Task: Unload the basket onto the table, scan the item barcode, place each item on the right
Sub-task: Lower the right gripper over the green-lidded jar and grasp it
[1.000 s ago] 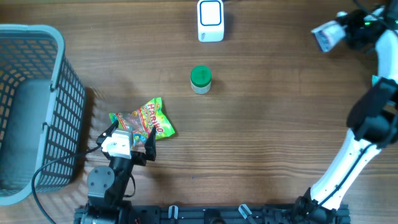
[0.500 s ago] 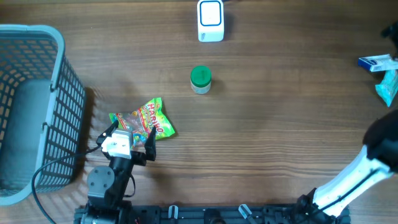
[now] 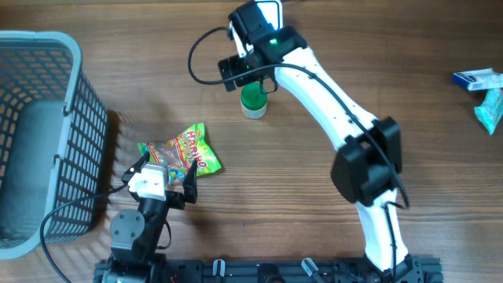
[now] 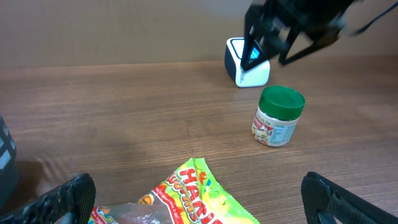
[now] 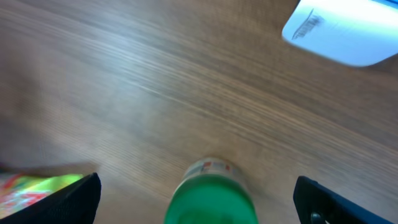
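- The right gripper [image 3: 251,79] has its two fingers spread wide. It holds nothing.
- The jar [image 3: 253,101] with the green lid is the thing to scan. It stands right under the right gripper, below the gap between the fingers. In the right wrist view there is room on both sides of it, and neither finger touches it.
- I cannot tell what is inside the jar. Its lid is on.
- The white scanner [image 3: 266,27] sits just past the right gripper, near the far edge of the table [image 3: 275,204]. It is near the jar but does not touch it.
- The left gripper [image 3: 161,169] also has its fingers spread wide, and it pinches nothing.
- A bright candy bag [image 3: 181,151] lies flat just in front of the left gripper. The near end of the bag is down below the two fingers.
- A big grey basket [image 3: 39,134] stands just to the left of the left gripper. Through its open top I see only its grey floor.
- The basket wall is close on that side, so the left gripper has little room there.
- Plain wood runs from the candy bag out to its right and ahead to the jar.
- Far to the right of the right gripper, at the table's edge, lie a blue box [image 3: 477,79] and a teal packet [image 3: 491,110]. Wide plain wood lies between them and the jar.
- The right arm's long white body reaches across the middle of the table from the near edge.
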Controlling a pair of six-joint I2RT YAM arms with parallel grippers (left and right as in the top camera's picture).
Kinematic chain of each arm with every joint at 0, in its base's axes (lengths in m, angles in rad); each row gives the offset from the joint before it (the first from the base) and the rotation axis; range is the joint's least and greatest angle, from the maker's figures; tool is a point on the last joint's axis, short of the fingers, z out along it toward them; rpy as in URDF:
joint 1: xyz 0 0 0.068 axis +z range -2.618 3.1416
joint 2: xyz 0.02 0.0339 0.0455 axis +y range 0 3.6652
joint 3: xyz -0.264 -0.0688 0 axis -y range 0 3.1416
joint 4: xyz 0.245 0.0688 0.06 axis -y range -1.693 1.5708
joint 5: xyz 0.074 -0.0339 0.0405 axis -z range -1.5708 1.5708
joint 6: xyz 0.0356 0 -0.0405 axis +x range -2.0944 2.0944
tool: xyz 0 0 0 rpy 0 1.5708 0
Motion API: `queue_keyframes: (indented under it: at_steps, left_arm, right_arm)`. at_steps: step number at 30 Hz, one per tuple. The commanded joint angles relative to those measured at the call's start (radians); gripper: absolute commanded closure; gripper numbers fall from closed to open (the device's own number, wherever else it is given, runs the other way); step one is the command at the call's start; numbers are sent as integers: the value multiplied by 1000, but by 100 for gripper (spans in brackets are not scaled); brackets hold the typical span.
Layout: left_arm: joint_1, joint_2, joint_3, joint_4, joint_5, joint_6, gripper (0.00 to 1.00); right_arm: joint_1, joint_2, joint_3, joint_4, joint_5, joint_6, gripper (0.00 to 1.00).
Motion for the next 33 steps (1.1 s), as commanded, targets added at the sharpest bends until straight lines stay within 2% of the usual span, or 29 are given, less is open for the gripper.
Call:
queue_keyframes:
  at_steps: [1, 6, 11, 15, 21, 22, 23, 28, 30, 33]
  left_arm:
    - [-5, -4, -6, 3, -5, -10, 0]
    - [-5, -4, -6, 3, -5, -9, 0]
    - [-5, -4, -6, 3, -5, -10, 0]
    - [-5, -4, -6, 3, -5, -10, 0]
    - [-5, -4, -6, 3, -5, -9, 0]
    - [-5, -4, -6, 3, -5, -10, 0]
    - [-5, -4, -6, 3, -5, -10, 0]
    - [-5, -4, -6, 3, -5, -9, 0]
    - [-5, -4, -6, 3, -5, -10, 0]
    - [-5, -4, -6, 3, -5, -10, 0]
  right_arm:
    - [-4, 32, 5, 31, 51, -29, 0]
    - [-4, 76, 5, -76, -74, -44, 0]
    - [-6, 128, 5, -105, -69, -42, 0]
    - [-6, 164, 5, -110, -68, -36, 5]
    - [-8, 181, 5, -185, -13, 55, 22]
    - [-13, 181, 8, -219, 19, 105, 29]
    - [-18, 181, 9, -247, 22, 152, 32]
    - [-63, 180, 9, -435, 18, 533, 41]
    - [-60, 180, 9, -480, 18, 626, 39]
    - [-60, 180, 9, -565, -25, 844, 23]
